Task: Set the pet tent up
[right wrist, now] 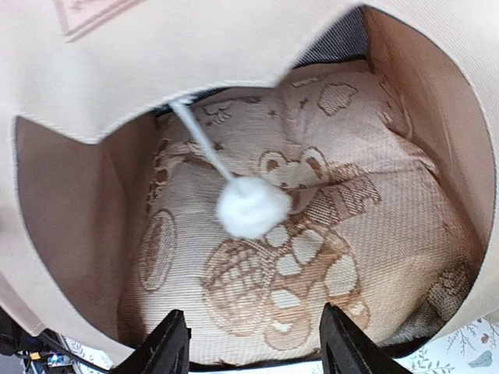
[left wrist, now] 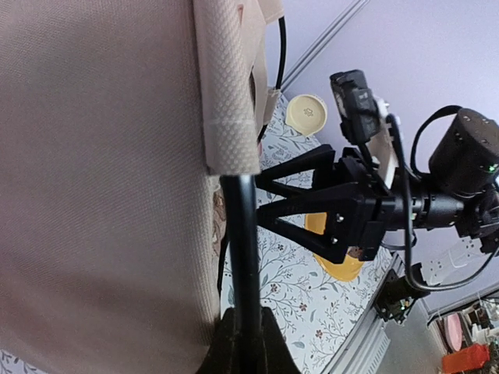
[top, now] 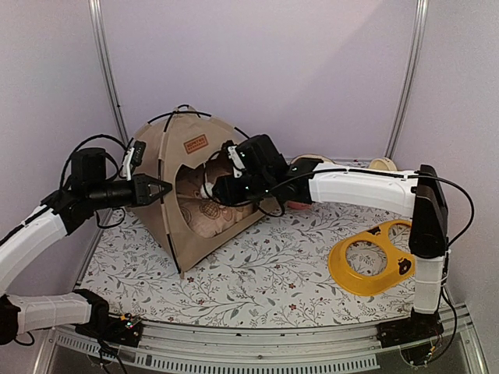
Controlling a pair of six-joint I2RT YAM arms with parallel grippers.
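The tan pet tent (top: 156, 160) stands upright at the back left of the table, its brown label patch (top: 195, 144) above the opening. My left gripper (top: 160, 189) sits at the tent's left front corner, shut beside a thin black pole (left wrist: 243, 257) that runs out of a fabric sleeve (left wrist: 226, 101). The pole passes just in front of the fingertips of this gripper (left wrist: 245, 339). My right gripper (top: 212, 187) is at the tent's opening, open and holding nothing. In the right wrist view that gripper (right wrist: 253, 347) faces the patterned pillow (right wrist: 327, 257) inside, with the white pom-pom (right wrist: 251, 206) hanging on its string in front.
A yellow ring-shaped seat (top: 373, 257) lies on the floral table cover (top: 257, 273) at the right. Round cream lids (top: 382, 164) sit at the back right. Metal frame posts (top: 109, 70) rise behind the tent, and a rail runs along the near edge.
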